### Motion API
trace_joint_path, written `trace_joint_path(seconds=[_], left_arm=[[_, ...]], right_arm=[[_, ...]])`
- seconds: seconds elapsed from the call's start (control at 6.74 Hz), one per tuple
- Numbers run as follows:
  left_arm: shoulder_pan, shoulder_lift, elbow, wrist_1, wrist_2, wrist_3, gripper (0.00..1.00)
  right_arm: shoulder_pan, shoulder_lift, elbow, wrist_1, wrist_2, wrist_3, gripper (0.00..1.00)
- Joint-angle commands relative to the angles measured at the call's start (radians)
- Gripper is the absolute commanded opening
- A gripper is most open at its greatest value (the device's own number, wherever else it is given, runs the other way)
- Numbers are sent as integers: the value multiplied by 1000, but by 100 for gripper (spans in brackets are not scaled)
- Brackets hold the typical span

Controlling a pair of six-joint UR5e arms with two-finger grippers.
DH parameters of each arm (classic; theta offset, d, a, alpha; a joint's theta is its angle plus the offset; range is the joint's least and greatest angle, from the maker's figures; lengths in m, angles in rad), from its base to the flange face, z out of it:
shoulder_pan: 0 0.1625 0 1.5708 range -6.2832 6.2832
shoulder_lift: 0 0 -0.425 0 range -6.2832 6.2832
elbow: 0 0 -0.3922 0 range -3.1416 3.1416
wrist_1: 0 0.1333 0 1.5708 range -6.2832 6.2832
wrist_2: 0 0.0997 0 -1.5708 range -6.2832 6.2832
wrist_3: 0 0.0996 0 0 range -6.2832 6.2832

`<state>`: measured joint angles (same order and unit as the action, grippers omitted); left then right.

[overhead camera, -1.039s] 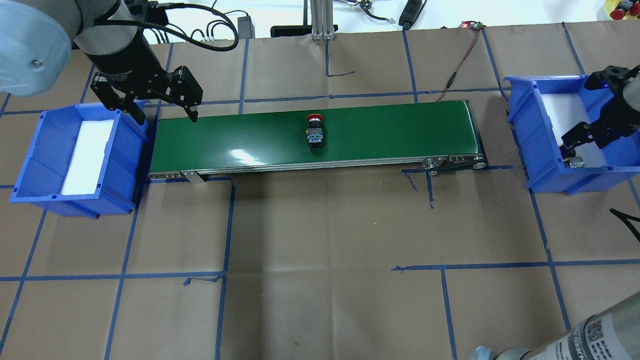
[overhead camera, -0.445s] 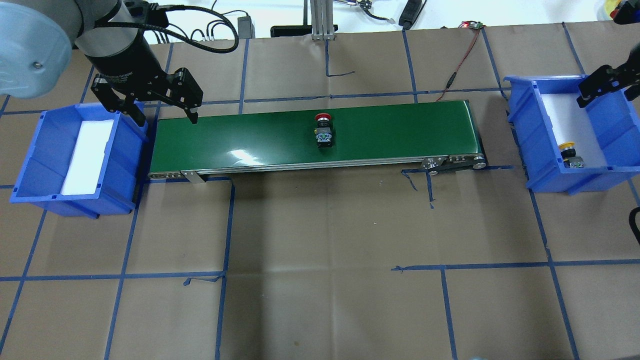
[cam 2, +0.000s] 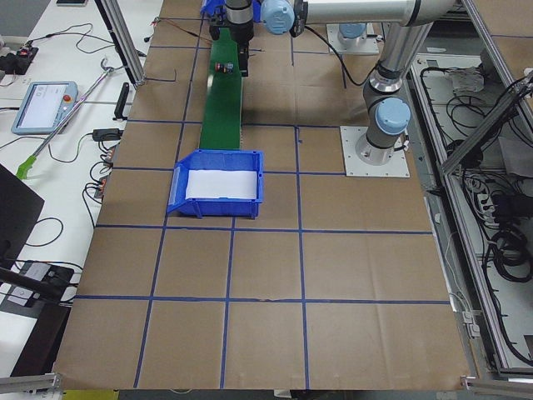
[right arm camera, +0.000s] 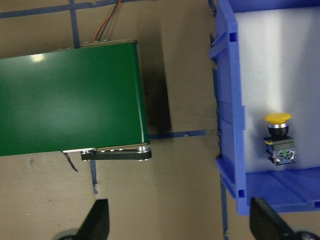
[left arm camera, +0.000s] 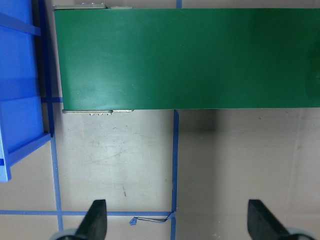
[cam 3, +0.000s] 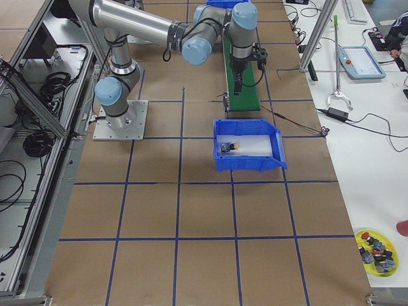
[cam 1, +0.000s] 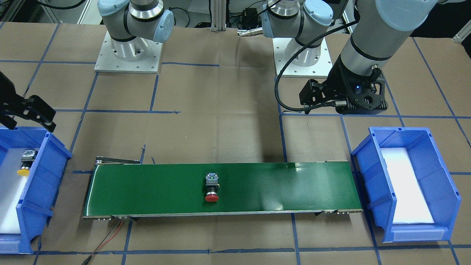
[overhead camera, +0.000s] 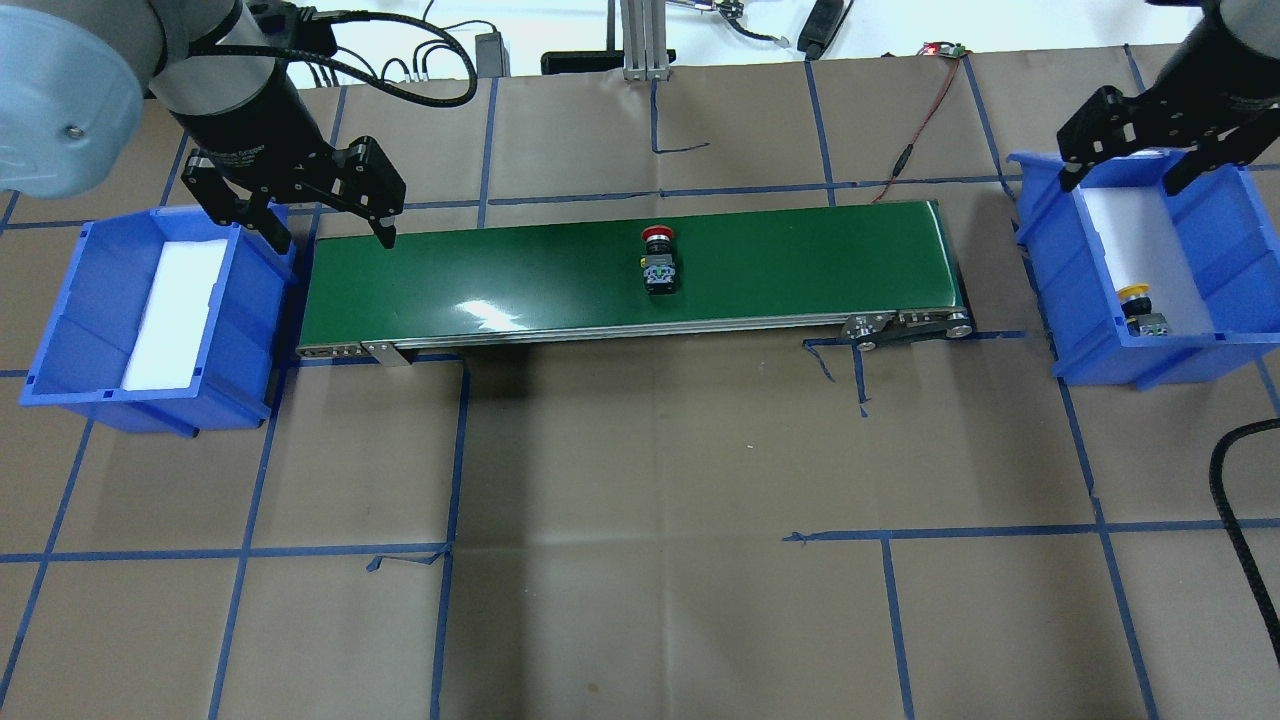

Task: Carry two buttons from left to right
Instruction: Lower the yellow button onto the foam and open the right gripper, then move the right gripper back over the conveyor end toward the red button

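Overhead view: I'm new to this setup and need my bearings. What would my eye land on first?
The long green conveyor belt across the middle stands out, with the red-capped button lying near its centre. The yellow-capped button lies in the right blue bin, while the left blue bin shows a white liner. The left gripper and right gripper hang open near them.

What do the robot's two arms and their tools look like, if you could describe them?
The left arm and right arm are silver-grey tubes with pale blue joint caps, bolted to square metal base plates. A black cable loops to the left wrist, where a small blue light glows. The left tool and right tool are black, two-fingered; the left one's body bears white lettering.
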<state>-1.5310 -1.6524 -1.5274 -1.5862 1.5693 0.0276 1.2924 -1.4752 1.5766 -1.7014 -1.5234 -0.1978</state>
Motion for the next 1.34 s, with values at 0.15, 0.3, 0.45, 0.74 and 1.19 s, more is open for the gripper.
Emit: trace_joint_path(seconds=[0.15, 0.3, 0.45, 0.74, 1.19], left_arm=[[0, -1, 4, 0, 0, 0, 100], [0, -3, 6, 0, 0, 0, 100], [0, -3, 7, 0, 0, 0, 100], [0, -3, 6, 0, 0, 0, 100], [0, -3, 6, 0, -2, 0, 100]], right_arm=[[180, -2, -1, -7, 3, 118, 100], [180, 3, -1, -7, 3, 117, 100], [180, 1, -1, -6, 3, 118, 100], [180, 3, -1, -7, 5, 118, 100], [180, 4, -1, -7, 3, 118, 100]])
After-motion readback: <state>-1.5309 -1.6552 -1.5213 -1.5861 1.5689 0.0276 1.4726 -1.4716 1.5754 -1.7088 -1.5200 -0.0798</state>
